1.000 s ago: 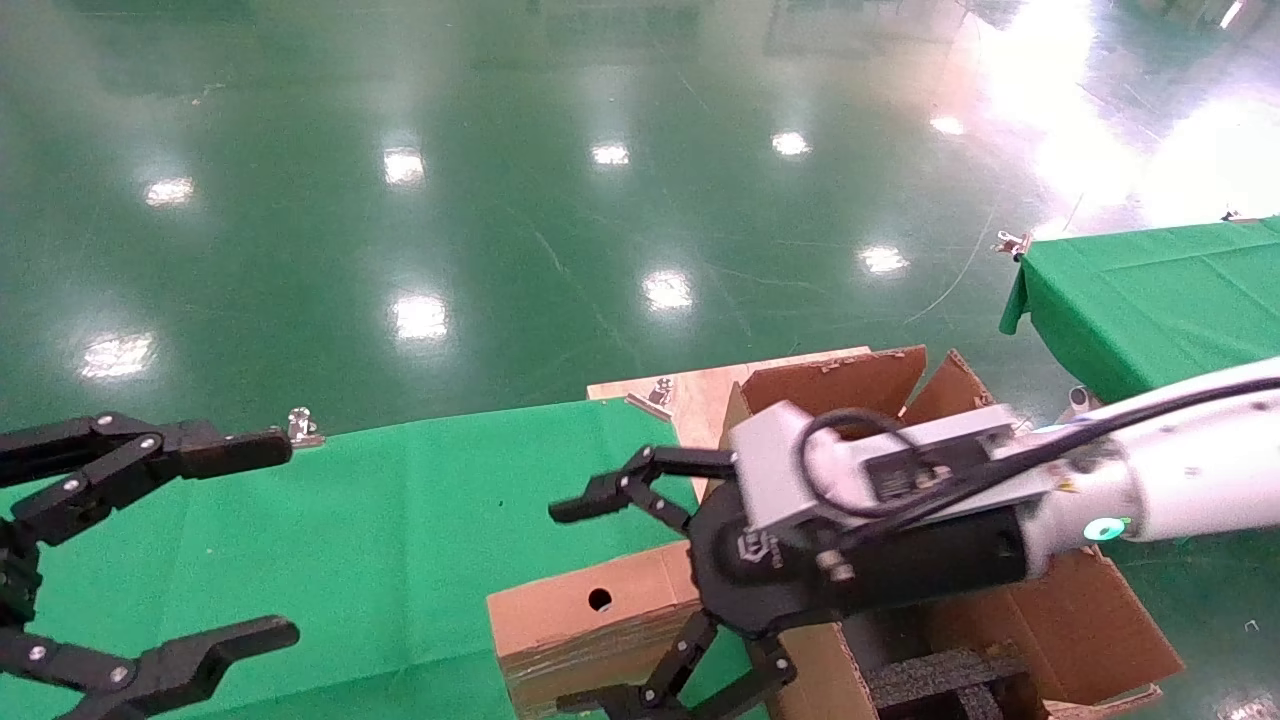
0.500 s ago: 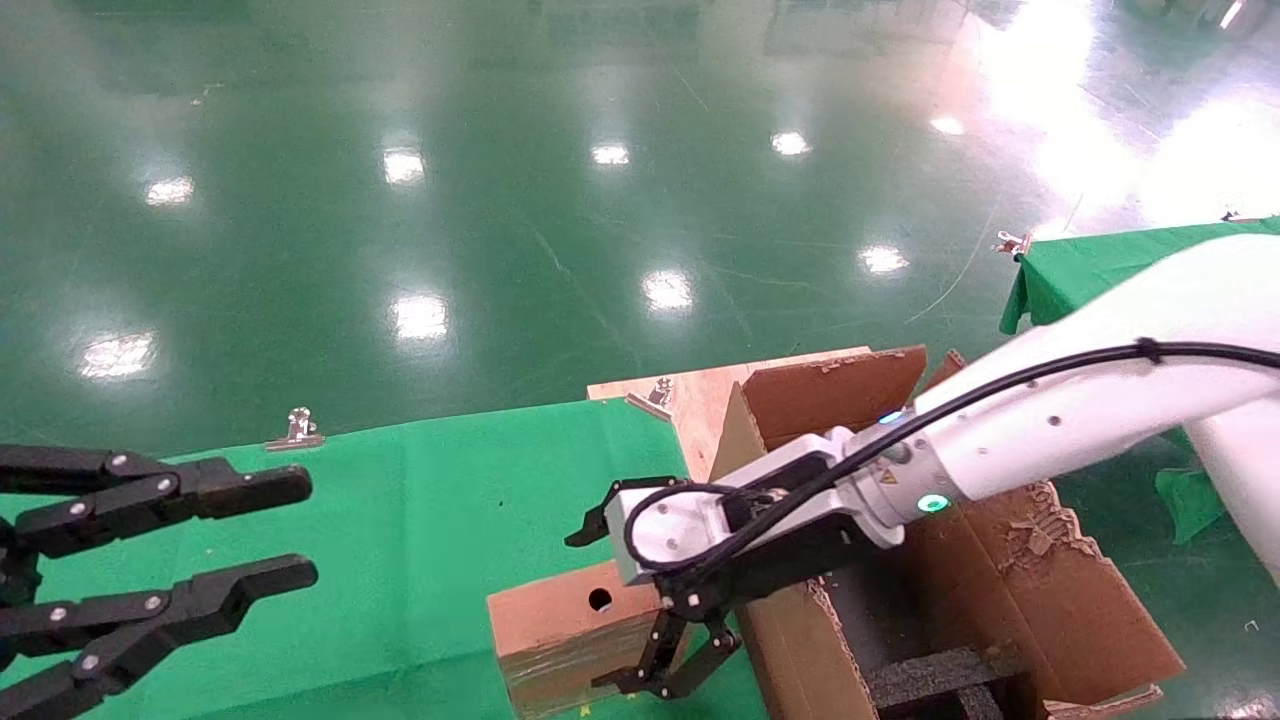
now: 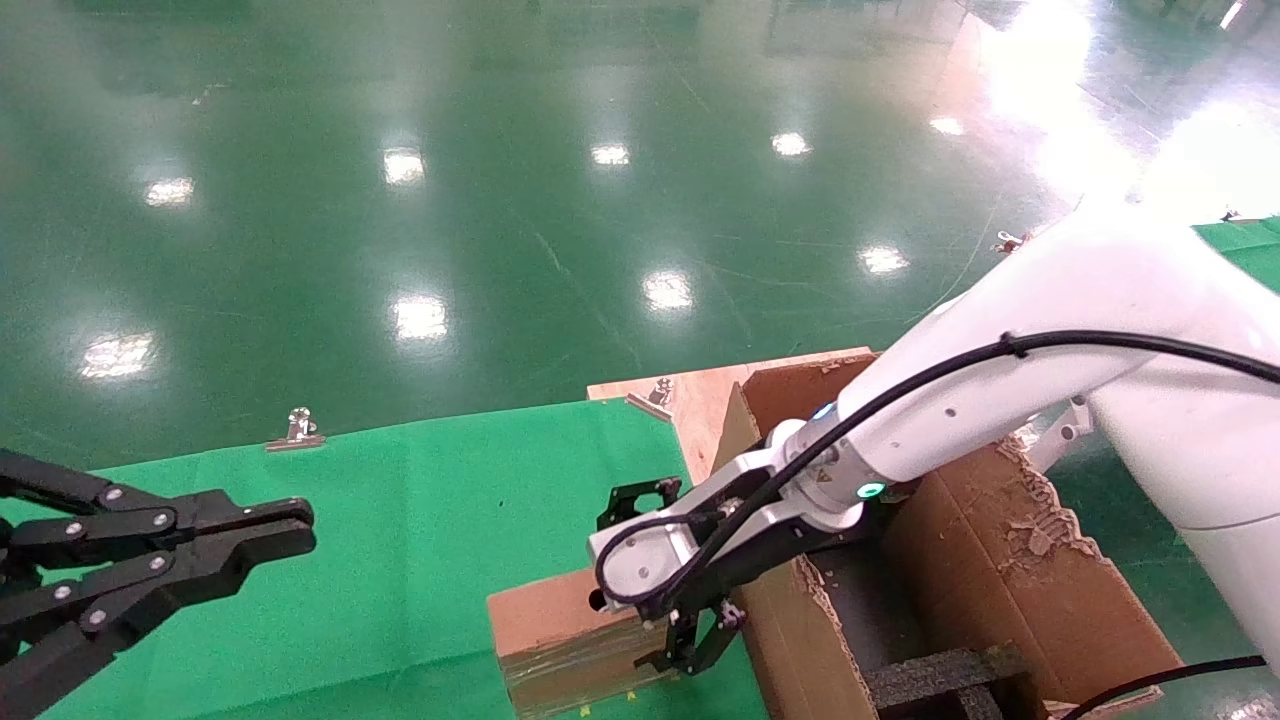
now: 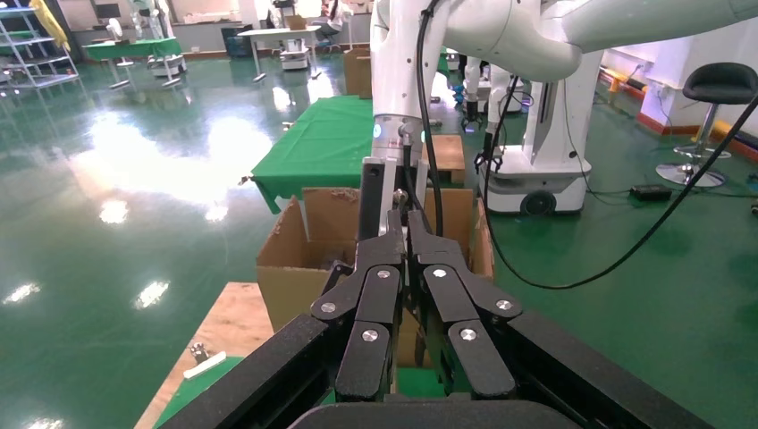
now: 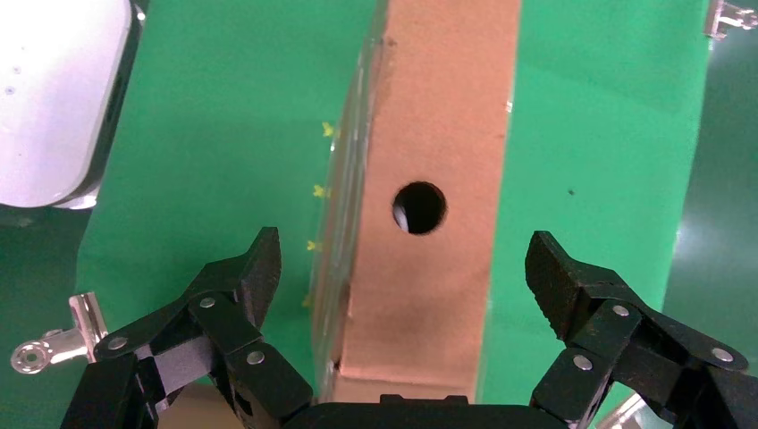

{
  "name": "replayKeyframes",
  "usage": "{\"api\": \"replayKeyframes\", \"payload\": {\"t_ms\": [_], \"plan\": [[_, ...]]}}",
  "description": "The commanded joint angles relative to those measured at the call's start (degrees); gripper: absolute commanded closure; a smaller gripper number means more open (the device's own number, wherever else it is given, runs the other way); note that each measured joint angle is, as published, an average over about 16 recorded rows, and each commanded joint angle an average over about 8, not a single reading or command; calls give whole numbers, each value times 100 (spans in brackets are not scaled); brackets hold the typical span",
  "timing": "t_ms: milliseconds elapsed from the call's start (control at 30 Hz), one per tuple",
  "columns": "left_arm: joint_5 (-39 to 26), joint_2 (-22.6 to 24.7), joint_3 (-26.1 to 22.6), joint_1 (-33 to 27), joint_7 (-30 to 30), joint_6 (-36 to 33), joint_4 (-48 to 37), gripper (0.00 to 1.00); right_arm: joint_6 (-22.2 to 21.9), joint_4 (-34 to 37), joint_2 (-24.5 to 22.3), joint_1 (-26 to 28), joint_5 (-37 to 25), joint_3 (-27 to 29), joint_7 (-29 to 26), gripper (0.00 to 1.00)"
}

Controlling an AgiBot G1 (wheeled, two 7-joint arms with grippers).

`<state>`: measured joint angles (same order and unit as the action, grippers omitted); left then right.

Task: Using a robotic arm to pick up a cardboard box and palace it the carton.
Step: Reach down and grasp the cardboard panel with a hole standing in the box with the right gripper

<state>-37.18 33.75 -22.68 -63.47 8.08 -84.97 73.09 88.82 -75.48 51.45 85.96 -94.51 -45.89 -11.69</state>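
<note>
The small brown cardboard box (image 3: 555,630) stands on its edge on the green cloth, with shiny tape on its near face. In the right wrist view its narrow side (image 5: 433,116) shows the round hole. My right gripper (image 3: 640,590), on the white robotic arm (image 3: 1000,380), is open and straddles the box from above; its fingers (image 5: 250,277) stand apart from both faces (image 5: 404,264). The large torn carton (image 3: 1010,560) with black foam (image 3: 940,680) stands right of the box. My left gripper (image 3: 295,525) hovers shut over the cloth at the far left (image 4: 402,237).
The green cloth (image 3: 400,520) covers the table, held by metal clips (image 3: 298,428). A bare wooden board (image 3: 690,395) lies behind the carton. In the left wrist view the carton (image 4: 290,268) shows with other robots and tables behind it.
My right arm has swung down and turned, so its open gripper now straddles the box. My left gripper has closed from wide open to shut.
</note>
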Motion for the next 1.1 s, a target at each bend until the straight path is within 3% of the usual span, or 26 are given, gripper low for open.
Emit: {"api": "replayKeyframes", "payload": {"t_ms": [33,67,267,300,333,1100], "plan": [[0,0,0,0,0,0,0,93,-20,2,51,41,-75,-97,61,6],[0,0,-1,0,0,0,0,80,-27,1,63,46,-85,-120,76,15],[0,-1,-1,1,-1,2,-1,6,-39,-7,115,81,-187,-243,137,90],[0,-1,-1,1,-1,2,-1,0,-40,-7,119,85,-199,-253,139,96],[0,-1,-1,1,-1,2,-1,0,-40,-7,122,89,-210,-263,141,100],[2,-1,-1,1,-1,3,-2,0,-43,-7,101,67,-145,-208,142,100]]}}
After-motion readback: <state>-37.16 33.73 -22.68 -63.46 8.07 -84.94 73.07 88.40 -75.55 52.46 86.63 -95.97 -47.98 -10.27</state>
